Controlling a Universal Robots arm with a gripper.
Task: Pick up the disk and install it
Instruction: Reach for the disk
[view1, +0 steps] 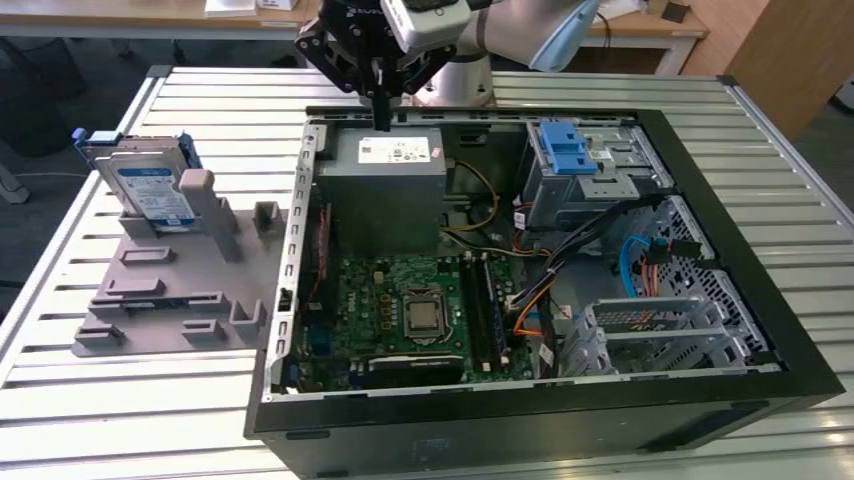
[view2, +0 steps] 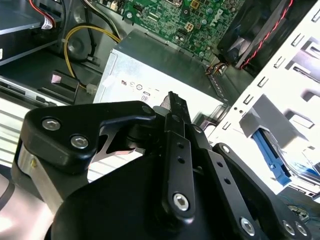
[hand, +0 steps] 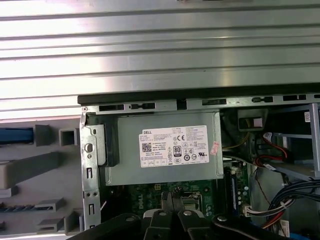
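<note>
Slatted metal table (view1: 80, 420) carries an open computer case (view1: 534, 410), its circuit board (view1: 400, 310) nearest in the exterior view. Toward the exterior view's left, the disk (view1: 150, 190) stands on edge in a grey holder (view1: 160, 300), well apart from the arm. Farthest back, the gripper (view1: 383, 112) hangs over the grey power box (view1: 387, 190), fingers pressed together on nothing. The pick-up looks not yet begun. Done well, it likely needs fingers spread wider than the disk, a hold on its upper edge, and a straight lift.
</note>
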